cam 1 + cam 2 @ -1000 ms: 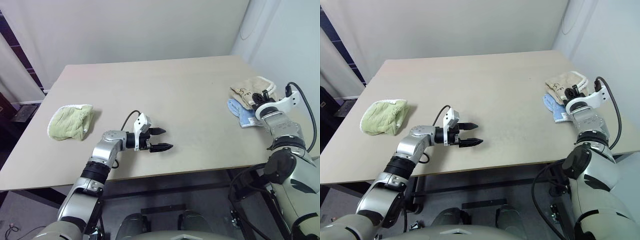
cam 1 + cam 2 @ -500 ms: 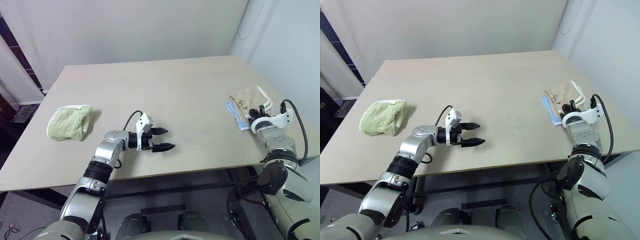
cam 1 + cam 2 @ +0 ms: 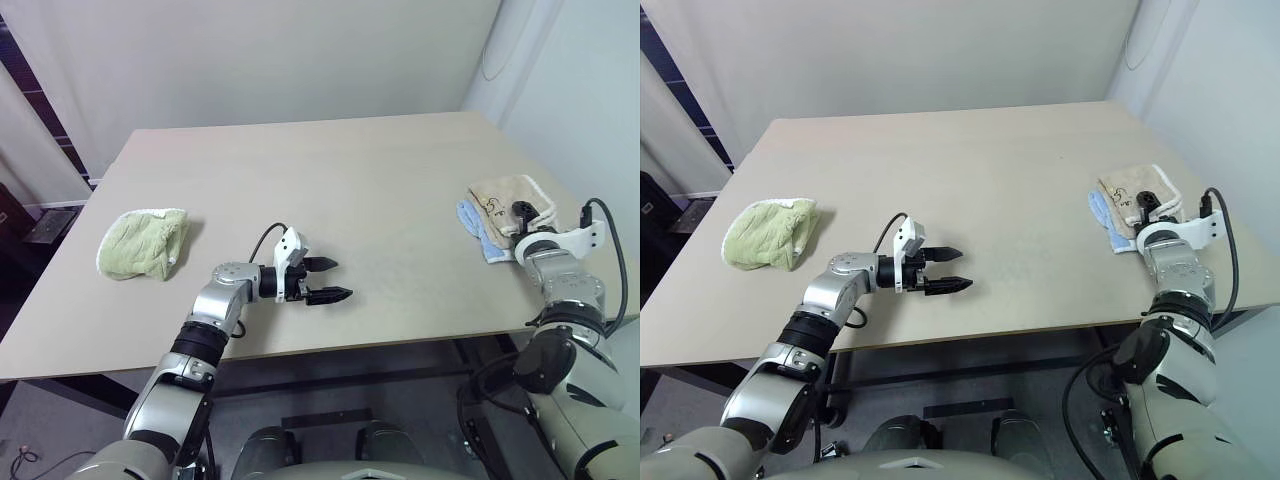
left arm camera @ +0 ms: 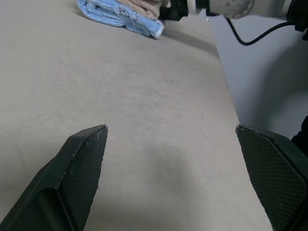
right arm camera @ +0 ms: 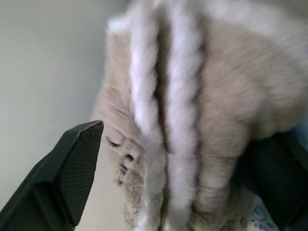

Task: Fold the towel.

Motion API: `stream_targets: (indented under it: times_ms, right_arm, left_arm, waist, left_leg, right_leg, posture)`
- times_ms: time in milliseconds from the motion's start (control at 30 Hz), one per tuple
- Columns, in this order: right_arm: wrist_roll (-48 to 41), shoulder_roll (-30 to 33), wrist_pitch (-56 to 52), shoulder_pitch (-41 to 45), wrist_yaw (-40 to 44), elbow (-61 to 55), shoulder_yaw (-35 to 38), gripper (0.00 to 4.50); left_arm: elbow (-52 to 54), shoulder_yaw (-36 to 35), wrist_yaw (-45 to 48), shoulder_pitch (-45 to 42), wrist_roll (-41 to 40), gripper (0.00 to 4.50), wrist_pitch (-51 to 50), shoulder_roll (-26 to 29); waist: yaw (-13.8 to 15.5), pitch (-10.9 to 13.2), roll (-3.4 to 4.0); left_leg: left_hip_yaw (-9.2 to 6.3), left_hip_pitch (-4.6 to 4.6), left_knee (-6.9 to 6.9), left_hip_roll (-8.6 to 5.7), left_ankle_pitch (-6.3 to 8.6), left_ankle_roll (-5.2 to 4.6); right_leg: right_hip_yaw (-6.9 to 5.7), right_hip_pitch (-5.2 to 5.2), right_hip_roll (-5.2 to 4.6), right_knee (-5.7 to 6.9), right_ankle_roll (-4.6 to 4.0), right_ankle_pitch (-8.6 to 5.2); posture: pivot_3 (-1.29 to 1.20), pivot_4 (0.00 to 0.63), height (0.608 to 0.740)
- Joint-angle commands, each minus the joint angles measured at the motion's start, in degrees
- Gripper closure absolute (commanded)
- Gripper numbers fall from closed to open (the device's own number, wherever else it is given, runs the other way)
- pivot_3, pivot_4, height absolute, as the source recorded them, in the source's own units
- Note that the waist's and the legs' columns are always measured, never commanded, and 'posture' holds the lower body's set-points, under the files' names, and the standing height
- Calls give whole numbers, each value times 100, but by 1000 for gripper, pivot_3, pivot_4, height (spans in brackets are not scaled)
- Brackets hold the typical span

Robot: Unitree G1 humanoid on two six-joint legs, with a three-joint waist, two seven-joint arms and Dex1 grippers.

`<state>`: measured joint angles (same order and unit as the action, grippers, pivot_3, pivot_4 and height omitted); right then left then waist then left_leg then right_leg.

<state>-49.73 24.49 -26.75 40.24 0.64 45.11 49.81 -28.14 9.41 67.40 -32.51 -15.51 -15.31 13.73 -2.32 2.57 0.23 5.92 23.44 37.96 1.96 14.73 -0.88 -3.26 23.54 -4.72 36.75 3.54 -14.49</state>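
Note:
The beige towel point(image 3: 505, 192) lies folded at the table's right side, resting partly on a light blue folded towel point(image 3: 478, 225). Its white corded edge and small dark logo point(image 5: 120, 156) show close up in the right wrist view. My right gripper point(image 3: 522, 215) is at the towel's near edge, open, and the folded edge point(image 5: 211, 82) sits between its wide-spread fingers. My left gripper point(image 3: 325, 280) hovers low over bare table near the middle of the front, open and holding nothing. It points right toward the towels point(image 4: 144, 6).
A light green bundled towel point(image 3: 143, 243) sits at the left side of the beige table point(image 3: 350, 170). A wall stands close beyond the table's right edge. The right arm's black cable point(image 3: 610, 240) loops beside the towels.
My right gripper has sunk and drawn back toward the table's near edge, and its jaws have gone from shut to open at the towel. The left arm stayed still.

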Motion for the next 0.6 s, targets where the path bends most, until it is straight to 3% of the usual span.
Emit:
stream_targets:
  times_ms: [33,133,267,400,600]
  right_arm:
    - [-880,-321,-528,-398,-385,-1292,444,75]
    - [-1537,-703,-975,-977,-853,-2543,583,75]
    - [-1991,-894,-1610,-2057,-1217,-4380,163,75]
    - [-1141,-113,-1720,-3489,-14,-6633,-1197,75]
    - [-154,1023,-1119,-4388,1842,-7654,-2247,75]
  left_arm:
    - [-7,-105,70,-234,-54,0,159,22]
    - [-102,-193,112,-328,-134,0,192,10]
    - [-200,-414,80,-397,-208,0,438,12]
    - [-198,-606,101,-431,-313,0,386,162]
    - [-39,-916,109,-421,-510,0,343,281]
  waist:
    - [2,0,0]
    - [1,1,3]
    - [1,1,6]
    - [-28,10,29]
    - [10,29,-2]
  left_leg:
    - [-1,0,0,0,0,0]
    - [-1,0,0,1,0,0]
    - [-1,1,-1,3,1,0]
    - [1,4,-3,1,3,-3]
    - [-15,-9,-1,5,4,-1]
  right_leg:
    - [0,0,0,0,0,0]
    - [0,2,-1,3,0,0]
    - [0,3,-3,1,-1,-1]
    - [0,6,-5,-5,-12,-12]
    - [-12,-17,6,-28,8,-17]
  posture:
    - [0,0,740]
    - [0,0,740]
    - [0,0,740]
    - [0,0,740]
    - [0,0,740]
